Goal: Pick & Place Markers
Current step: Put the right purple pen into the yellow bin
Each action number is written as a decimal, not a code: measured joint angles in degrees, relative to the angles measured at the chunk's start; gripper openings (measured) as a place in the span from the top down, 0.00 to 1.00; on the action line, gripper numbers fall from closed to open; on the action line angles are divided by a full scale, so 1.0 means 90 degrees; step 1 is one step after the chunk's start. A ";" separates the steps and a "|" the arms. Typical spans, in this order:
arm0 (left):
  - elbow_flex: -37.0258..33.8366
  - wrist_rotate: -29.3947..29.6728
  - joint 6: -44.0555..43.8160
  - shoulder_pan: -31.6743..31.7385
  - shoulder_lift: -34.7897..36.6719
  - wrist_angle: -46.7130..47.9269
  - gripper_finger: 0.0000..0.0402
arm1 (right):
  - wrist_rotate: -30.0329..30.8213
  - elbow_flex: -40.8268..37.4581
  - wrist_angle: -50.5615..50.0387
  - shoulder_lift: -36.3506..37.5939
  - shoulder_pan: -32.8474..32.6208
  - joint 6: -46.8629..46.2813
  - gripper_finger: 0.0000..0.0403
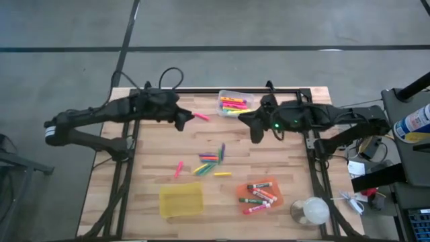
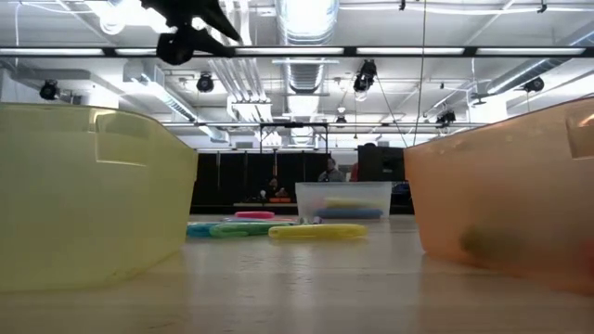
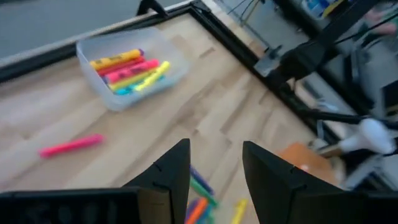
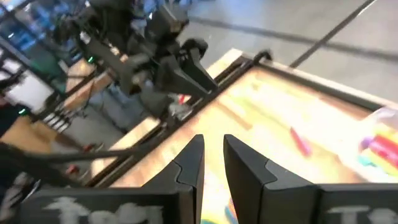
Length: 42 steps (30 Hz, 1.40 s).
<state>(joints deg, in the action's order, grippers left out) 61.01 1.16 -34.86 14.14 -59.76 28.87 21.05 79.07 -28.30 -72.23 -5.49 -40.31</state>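
Up at the far end of the table you've got the clear bin [image 1: 233,104] with a handful of neon highlighters [image 1: 232,103] already in it, mostly pink, yellow and orange. Your left gripper [image 1: 182,119] hangs in the air just left of that bin, fingers apart with nothing between them. A loose pink marker [image 1: 201,116] lies on the wood right beside it, near the bin but outside it. Your right gripper [image 1: 256,129] sits on the bin's other side, also off the table; its fingers have a narrow gap and hold nothing.

Mid-table there's a loose cluster of markers [image 1: 211,160] in green, yellow, orange and purple, plus another pink one [image 1: 179,169] lying alone to its left. At the near edge, the yellow bin [image 1: 181,200] looks empty to me, and the orange bin [image 1: 259,194] holds several white-barrelled markers [image 1: 259,194] with red and green caps.
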 joint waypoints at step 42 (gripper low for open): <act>-0.0359 -0.1815 -0.0526 -0.0805 0.2233 0.0066 0.65 | -0.2913 0.0377 -0.1026 -0.4653 0.1372 -0.3487 0.65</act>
<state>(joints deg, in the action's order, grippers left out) 57.78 -15.18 -39.59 6.89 -39.67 29.47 -5.17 82.46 -37.54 -114.10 6.86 -71.70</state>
